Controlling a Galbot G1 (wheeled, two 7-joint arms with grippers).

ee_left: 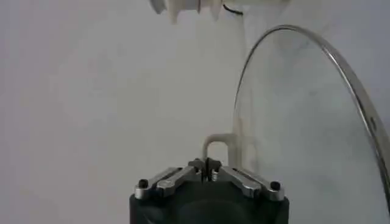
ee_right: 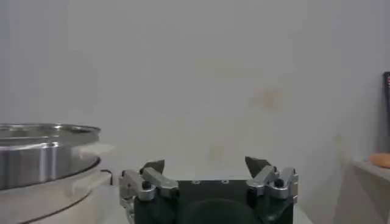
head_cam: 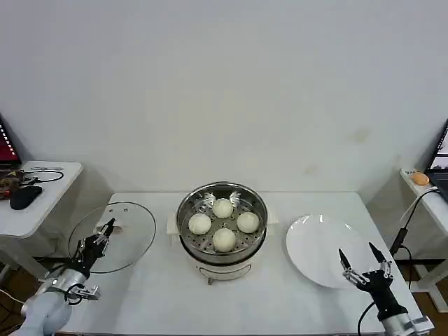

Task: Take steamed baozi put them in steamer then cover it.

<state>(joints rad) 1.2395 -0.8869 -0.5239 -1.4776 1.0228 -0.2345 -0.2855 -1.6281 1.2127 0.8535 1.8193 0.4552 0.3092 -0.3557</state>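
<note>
Four baozi (head_cam: 223, 222) sit in steamer (head_cam: 222, 227), frame centre, so only covering's left. Left gripper (head_cam: 106, 229), lower left, pinches lid (head_cam: 129, 234) by its handle (ee_left: 218, 148), tilted, prob. for the carry over. Right gripper (head_cam: 365, 262) idles wide, lower right by plate (head_cam: 318, 241).

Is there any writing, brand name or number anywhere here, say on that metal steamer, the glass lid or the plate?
None can be read.
The steamer, glass lid and white plate show no print.
Screens at the room's edges are too cropped to read.
</note>
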